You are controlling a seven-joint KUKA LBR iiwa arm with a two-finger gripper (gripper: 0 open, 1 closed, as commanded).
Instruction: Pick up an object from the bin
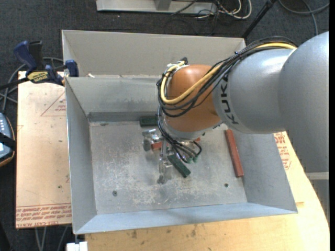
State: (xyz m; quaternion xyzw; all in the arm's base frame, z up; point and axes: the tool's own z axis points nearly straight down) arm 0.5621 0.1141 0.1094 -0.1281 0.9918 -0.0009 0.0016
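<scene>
The arm (272, 88) reaches in from the right, its orange cover (191, 103) hanging over the middle of the bin (78, 156). Below the cover the gripper (164, 174) points down at the bin's floor near the middle. A dark green block (182, 168) lies tilted just to its right. A small silver and red piece (153, 143) lies just behind it. A dark green strip (148, 121) lies by the back wall. A red-brown stick (234, 153) lies well apart on the right.

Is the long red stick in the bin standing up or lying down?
Lying down. The long red stick lies flat along the bin floor, by the right wall.
</scene>
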